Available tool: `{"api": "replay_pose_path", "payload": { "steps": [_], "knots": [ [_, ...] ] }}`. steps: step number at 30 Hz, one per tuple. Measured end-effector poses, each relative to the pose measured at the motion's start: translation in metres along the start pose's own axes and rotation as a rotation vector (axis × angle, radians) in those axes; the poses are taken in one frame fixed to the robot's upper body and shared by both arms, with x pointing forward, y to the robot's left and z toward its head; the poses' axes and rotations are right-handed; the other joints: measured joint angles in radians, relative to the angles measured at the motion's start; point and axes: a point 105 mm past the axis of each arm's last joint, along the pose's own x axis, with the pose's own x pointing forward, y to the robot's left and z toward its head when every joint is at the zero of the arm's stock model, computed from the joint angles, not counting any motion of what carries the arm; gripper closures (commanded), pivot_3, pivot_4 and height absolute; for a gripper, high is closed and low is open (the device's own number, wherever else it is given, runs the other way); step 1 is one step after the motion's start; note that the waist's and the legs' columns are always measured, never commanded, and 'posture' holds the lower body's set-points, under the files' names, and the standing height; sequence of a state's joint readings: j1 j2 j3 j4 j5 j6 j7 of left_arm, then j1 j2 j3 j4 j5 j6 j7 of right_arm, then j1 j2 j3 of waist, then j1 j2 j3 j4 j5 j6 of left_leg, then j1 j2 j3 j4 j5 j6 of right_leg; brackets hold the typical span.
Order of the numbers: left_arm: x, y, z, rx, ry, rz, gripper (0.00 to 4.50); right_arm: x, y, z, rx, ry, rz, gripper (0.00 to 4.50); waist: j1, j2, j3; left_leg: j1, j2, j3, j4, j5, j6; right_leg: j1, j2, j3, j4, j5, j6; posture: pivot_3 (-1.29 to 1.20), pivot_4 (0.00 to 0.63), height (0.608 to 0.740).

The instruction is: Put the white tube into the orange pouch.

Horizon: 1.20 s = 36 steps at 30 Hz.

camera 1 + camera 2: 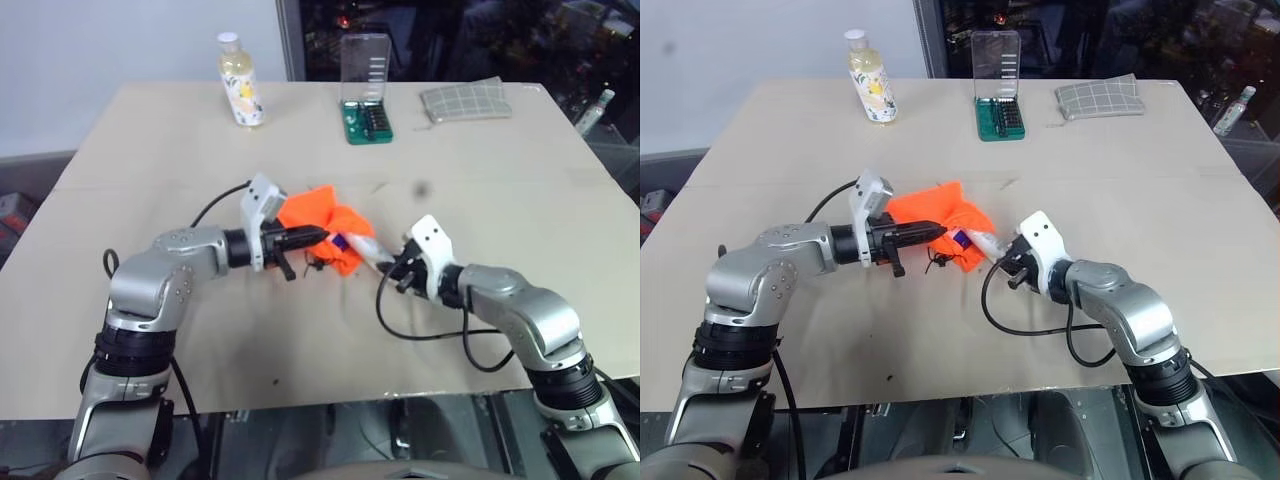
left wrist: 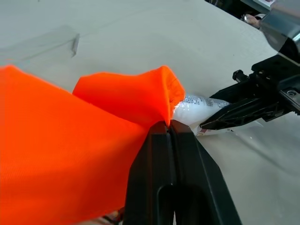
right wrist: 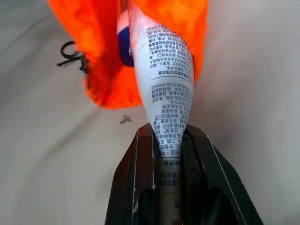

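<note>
The orange pouch [image 1: 322, 225] lies bunched at the table's middle, its rim lifted. My left gripper [image 1: 308, 238] is shut on that rim, as the left wrist view shows with the fabric [image 2: 126, 101] pinched between the fingers. The white tube [image 3: 165, 79] with small grey print is held by its flat end in my right gripper [image 1: 388, 262], which is shut on it. The tube's front end sits inside the pouch mouth [image 3: 126, 47]. A dark drawstring cord [image 3: 70, 54] trails beside the pouch.
At the table's far edge stand a clear yellowish bottle with a white cap [image 1: 240, 82], a green tool case with a clear lid [image 1: 366, 90] and a grey checked pouch [image 1: 465, 100]. The table [image 1: 150, 160] ends close behind them.
</note>
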<state>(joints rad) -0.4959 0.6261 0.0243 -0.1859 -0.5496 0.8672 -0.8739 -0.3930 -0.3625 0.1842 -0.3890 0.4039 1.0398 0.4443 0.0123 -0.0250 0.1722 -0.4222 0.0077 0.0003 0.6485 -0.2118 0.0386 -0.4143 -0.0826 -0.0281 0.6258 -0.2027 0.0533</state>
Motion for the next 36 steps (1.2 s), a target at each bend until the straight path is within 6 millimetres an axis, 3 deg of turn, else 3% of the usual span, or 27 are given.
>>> {"api": "replay_pose_path", "payload": {
  "steps": [4, 10, 14, 19, 24, 35, 36],
  "knots": [
    [0.002, 0.002, -0.001, 0.015, 0.004, -0.001, 4.50, 0.004, -0.006, 0.005, -0.029, 0.028, -0.053, 4.13, -0.001, 0.000, 0.000, 0.000, 0.000, 0.000, 0.000, 0.000, 0.000, 0.000, 0.000, 0.000, 0.000, 0.000, 0.000, 0.00, 0.150, 0.740],
    [0.009, 0.002, 0.001, 0.054, 0.001, -0.018, 4.50, 0.034, -0.003, 0.017, -0.230, 0.055, -0.112, 4.13, -0.013, 0.000, 0.000, 0.000, 0.000, 0.001, 0.000, 0.000, 0.000, 0.000, 0.001, 0.000, 0.000, 0.001, 0.002, 0.00, 0.150, 0.740],
    [0.013, 0.001, 0.000, 0.074, 0.004, -0.027, 4.50, 0.044, 0.000, 0.021, -0.333, 0.043, -0.101, 4.13, -0.023, 0.000, 0.000, 0.000, 0.000, 0.000, 0.000, 0.000, 0.000, 0.000, 0.001, 0.000, 0.000, 0.002, 0.003, 0.00, 0.150, 0.740],
    [0.012, 0.010, -0.002, 0.067, 0.005, -0.003, 4.50, 0.032, 0.014, 0.012, -0.504, 0.079, 0.069, 4.13, -0.024, 0.000, 0.000, 0.000, 0.000, 0.000, 0.000, 0.000, 0.000, 0.000, 0.000, 0.000, -0.001, 0.002, 0.004, 0.00, 0.150, 0.740],
    [0.011, 0.012, -0.002, 0.080, 0.005, -0.002, 4.50, 0.035, 0.022, 0.013, -0.481, 0.070, 0.130, 4.13, -0.026, 0.000, 0.000, 0.000, 0.001, 0.000, -0.001, 0.000, 0.000, 0.000, 0.002, 0.000, 0.000, 0.002, 0.004, 0.00, 0.150, 0.740],
    [0.018, 0.000, -0.007, 0.117, 0.032, -0.040, 4.50, 0.090, 0.025, 0.052, -0.441, 0.047, 0.109, 4.13, -0.026, 0.000, 0.000, 0.001, 0.002, 0.000, -0.001, 0.000, 0.000, 0.000, 0.003, 0.000, 0.000, 0.002, 0.003, 0.00, 0.150, 0.740],
    [0.017, 0.000, -0.008, 0.118, 0.032, -0.037, 4.50, 0.094, 0.028, 0.054, -0.447, 0.035, 0.119, 3.41, -0.025, 0.000, 0.000, 0.001, 0.002, 0.000, -0.002, 0.000, 0.000, 0.000, 0.002, 0.000, 0.000, 0.002, 0.003, 0.00, 0.150, 0.740]
  ]
}}
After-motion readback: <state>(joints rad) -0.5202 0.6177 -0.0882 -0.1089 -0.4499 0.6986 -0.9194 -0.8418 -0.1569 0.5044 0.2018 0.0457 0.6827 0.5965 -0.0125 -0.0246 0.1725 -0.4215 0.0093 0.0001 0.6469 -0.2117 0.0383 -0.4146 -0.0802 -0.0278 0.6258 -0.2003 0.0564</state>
